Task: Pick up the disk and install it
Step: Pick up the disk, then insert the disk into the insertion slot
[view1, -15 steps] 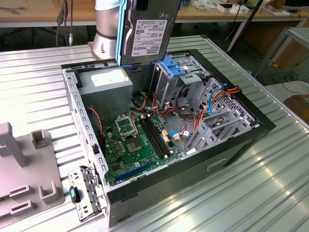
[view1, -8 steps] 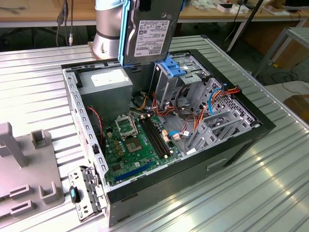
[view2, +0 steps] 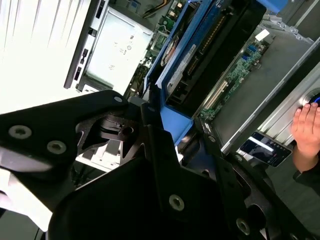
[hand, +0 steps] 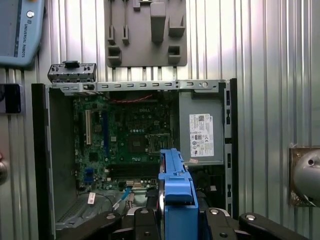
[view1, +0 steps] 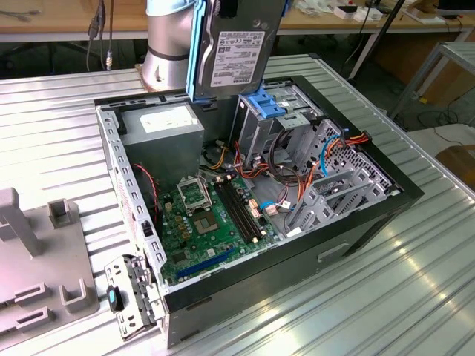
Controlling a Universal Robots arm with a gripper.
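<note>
Gripper (hand: 177, 219) is clamped on the disk (view1: 236, 46). In the first wrist view the black fingers (hand: 218, 221) sit either side of the blue carrier rail (hand: 175, 187), touching it. The disk hangs on edge, upright, label toward the near side, over the far end of the open case (view1: 245, 285). It sits between the PSU (view1: 162, 127) on the exterior view's left and the drive cage (view1: 276, 130) on its right. Its lower edge is just above the case rim and clear of it, and it is not in the cage. The cage's blue latch (view1: 266, 104) is just below it, to the right. The motherboard (view1: 208, 215) lies exposed lower down, nearer. Handling, as a judgement: dense for its size with a rigid metal body, so no sag, but shock-sensitive, so it should not be knocked against the cage. The rail is thin smooth plastic, likely to flex a bit, with slip risk under a light squeeze. Best hold is across the edges on the rail, off the label face and the circuit-board face. A person's hand (view2: 307, 129) shows in the second wrist view, out past the case, not touching the disk.
</note>
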